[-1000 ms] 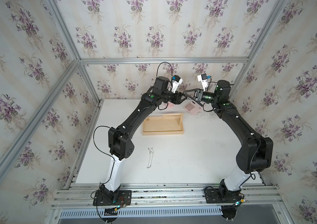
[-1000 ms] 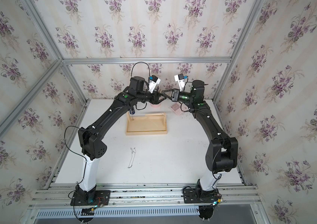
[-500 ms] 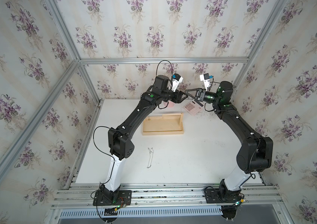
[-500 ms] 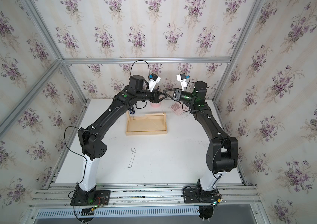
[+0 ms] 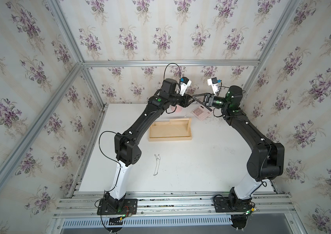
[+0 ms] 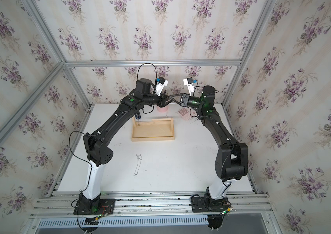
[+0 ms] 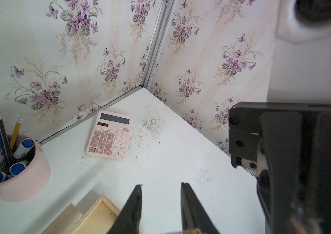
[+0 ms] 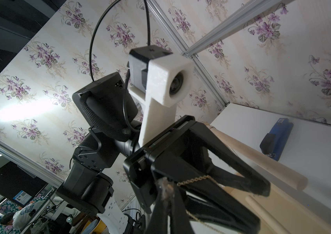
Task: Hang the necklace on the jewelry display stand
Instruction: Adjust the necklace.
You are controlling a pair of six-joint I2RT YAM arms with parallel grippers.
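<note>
Gold chain (image 8: 195,180) pinched by right fingers (image 8: 160,218), mostly hidden; left fingers (image 7: 132,210) narrowly apart.

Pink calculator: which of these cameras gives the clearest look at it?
The left wrist view: the pink calculator lies flat and unobstructed, with its keys and display plainly visible. In both top views it is small and distant, its keys hard to make out. The right wrist view does not show it.

A robot lab cell. Floral wallpaper (image 5: 128,38) fills an aluminium frame (image 5: 168,63); rails (image 5: 172,199) edge the table (image 5: 201,162). A dim room (image 8: 18,212) beyond, perhaps an office.
</note>
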